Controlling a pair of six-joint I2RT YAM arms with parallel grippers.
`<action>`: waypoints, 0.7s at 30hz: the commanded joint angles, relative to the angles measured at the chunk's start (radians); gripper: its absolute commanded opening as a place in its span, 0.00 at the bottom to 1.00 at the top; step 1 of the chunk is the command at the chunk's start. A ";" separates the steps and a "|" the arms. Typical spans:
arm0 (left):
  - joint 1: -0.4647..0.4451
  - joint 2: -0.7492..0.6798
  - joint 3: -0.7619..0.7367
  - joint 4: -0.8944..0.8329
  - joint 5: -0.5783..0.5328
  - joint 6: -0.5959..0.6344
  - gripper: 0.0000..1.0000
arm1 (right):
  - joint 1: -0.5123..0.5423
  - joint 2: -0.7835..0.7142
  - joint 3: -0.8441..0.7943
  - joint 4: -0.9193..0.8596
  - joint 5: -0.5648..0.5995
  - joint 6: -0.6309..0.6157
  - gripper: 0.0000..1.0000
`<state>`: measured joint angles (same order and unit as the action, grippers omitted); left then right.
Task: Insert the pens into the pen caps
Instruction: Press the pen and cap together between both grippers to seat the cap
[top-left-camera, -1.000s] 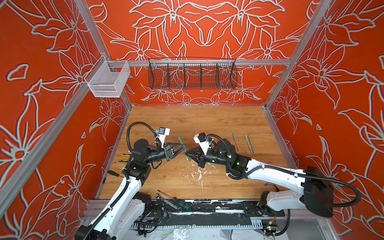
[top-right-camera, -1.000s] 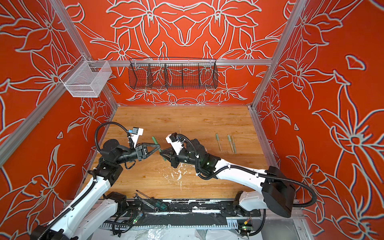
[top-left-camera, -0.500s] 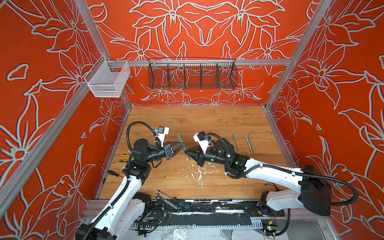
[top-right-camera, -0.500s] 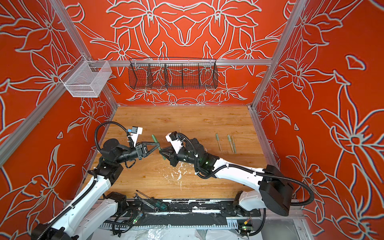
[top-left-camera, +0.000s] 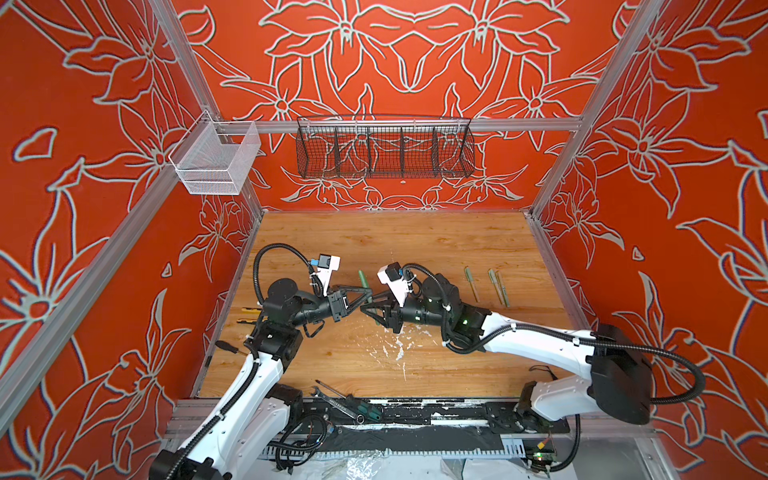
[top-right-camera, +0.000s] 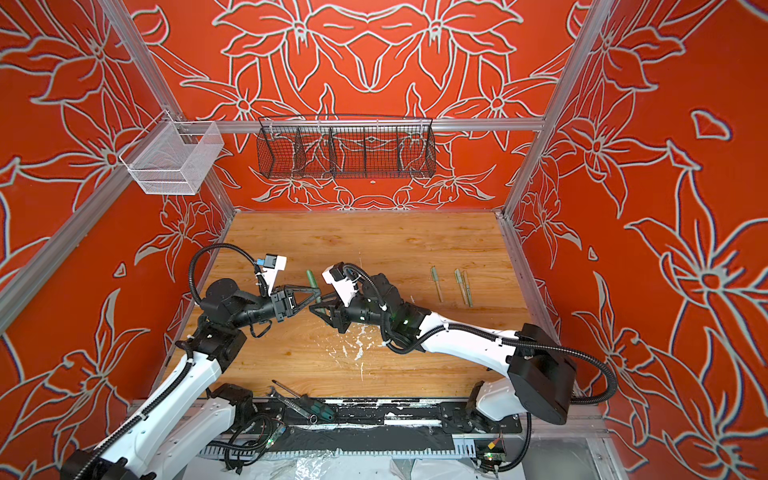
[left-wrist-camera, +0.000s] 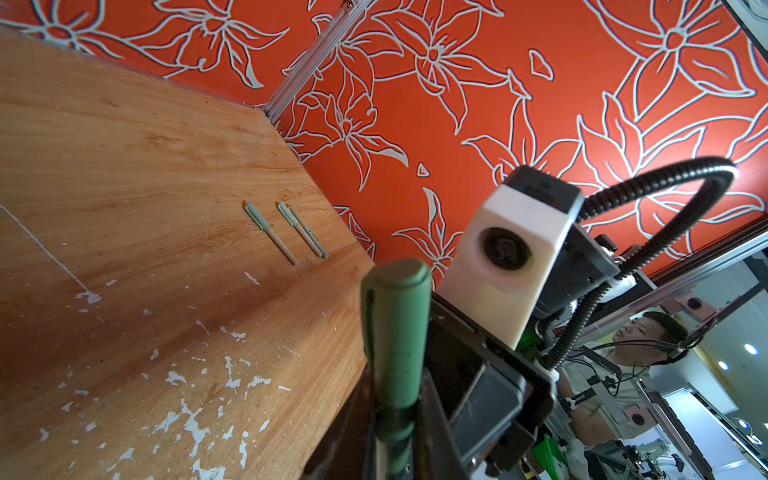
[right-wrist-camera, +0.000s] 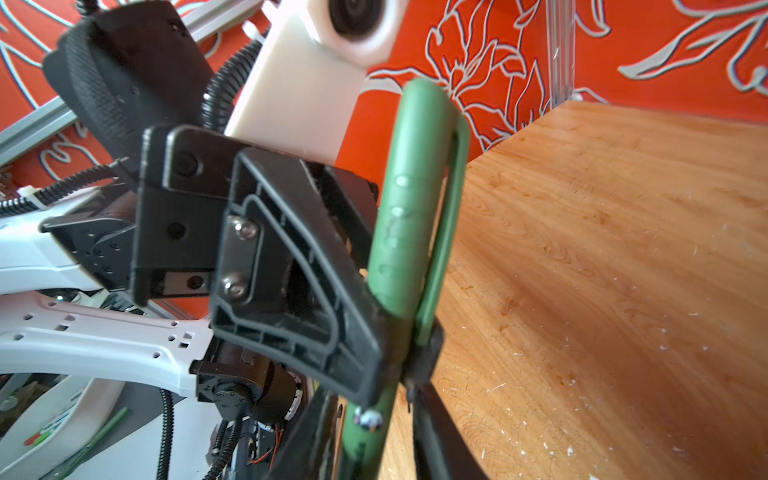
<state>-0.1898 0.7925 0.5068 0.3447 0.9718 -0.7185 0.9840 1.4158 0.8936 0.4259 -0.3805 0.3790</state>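
We list one dark green pen (top-left-camera: 363, 279), cap (left-wrist-camera: 395, 316) fitted, over the mid-bench (top-left-camera: 415, 241), clenched in the jaws of the left gripper (top-left-camera: 368, 295), while the right gripper (top-left-camera: 367, 304) has its jaws flanking the barrel, whether gripping we cannot tell, and three more pens (top-left-camera: 494, 286) lie bench-right.

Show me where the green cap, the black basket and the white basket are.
green cap (left-wrist-camera: 395, 336), left wrist view, middle of its body.
black basket (top-left-camera: 384, 153), in a top view, front mesh wall.
white basket (top-left-camera: 212, 174), in a top view, front mesh wall.

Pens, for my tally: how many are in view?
4: three pens lie near the table's right edge; one green pen sits in the left gripper's jaws. Others may be hidden.
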 joint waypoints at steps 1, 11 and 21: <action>-0.004 -0.033 0.008 0.015 0.051 0.002 0.00 | -0.001 0.017 0.044 -0.044 -0.011 0.012 0.29; -0.016 -0.052 0.007 0.008 0.051 0.026 0.00 | -0.021 0.026 0.135 -0.217 0.017 0.074 0.22; -0.032 -0.065 0.006 -0.027 0.025 0.060 0.00 | -0.049 0.053 0.233 -0.422 -0.040 0.116 0.25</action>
<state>-0.2070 0.7475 0.5068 0.3119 0.9455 -0.6754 0.9668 1.4406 1.0847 0.0933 -0.4355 0.4580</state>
